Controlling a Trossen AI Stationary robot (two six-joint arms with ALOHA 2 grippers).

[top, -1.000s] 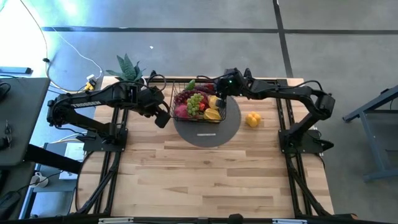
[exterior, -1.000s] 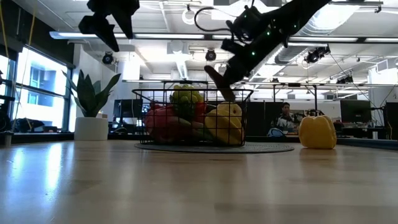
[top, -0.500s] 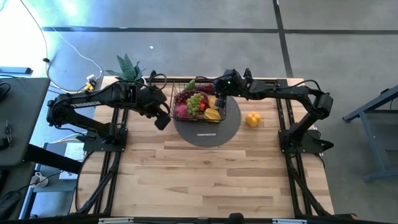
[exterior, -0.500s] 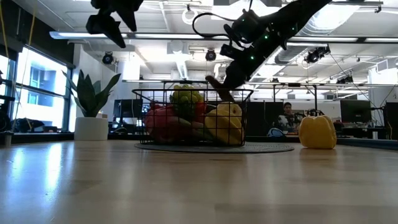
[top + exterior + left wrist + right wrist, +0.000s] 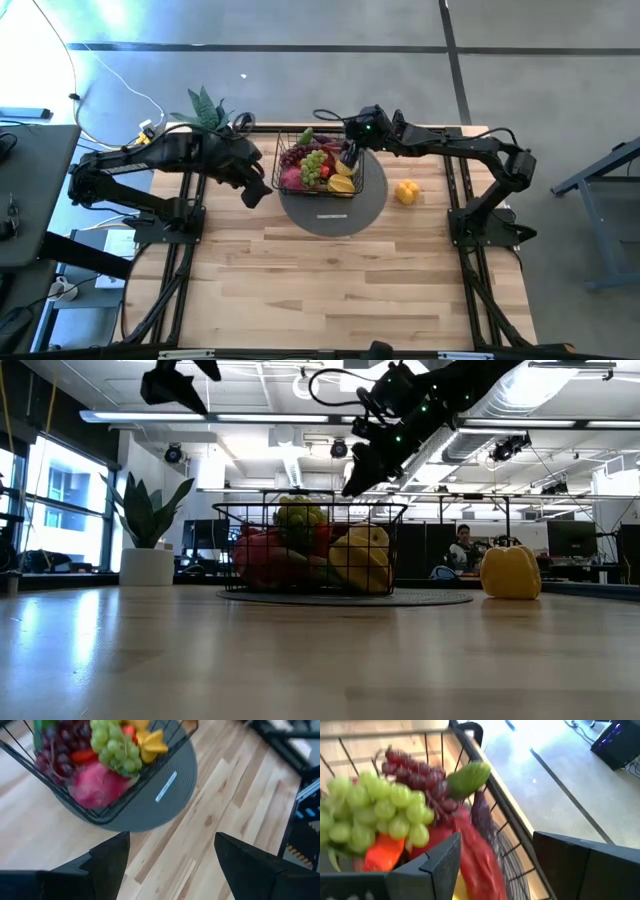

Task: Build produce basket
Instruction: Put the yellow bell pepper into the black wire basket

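Observation:
The black wire basket [image 5: 318, 167] stands on the grey round mat [image 5: 331, 205], filled with produce: green grapes [image 5: 375, 810], dark red grapes [image 5: 415, 770], a green piece [image 5: 468, 777], a pink dragon fruit [image 5: 97, 787] and yellow pieces [image 5: 362, 558]. One yellow fruit [image 5: 406, 191] rests on the table to the right of the mat. My right gripper [image 5: 356, 478] hovers open just above the basket's right far part and holds nothing. My left gripper [image 5: 253, 192] is open, high over the table to the left of the basket.
A spiky green plant in a white pot [image 5: 148, 540] stands at the table's far left corner. The near half of the wooden table [image 5: 330, 290] carries nothing. People and desks show in the room behind.
My right gripper has risen from the basket's rim to a little above it, shifting slightly toward the far edge. My left gripper has moved up and a little toward the table's left edge. The basket and the yellow fruit have stayed put.

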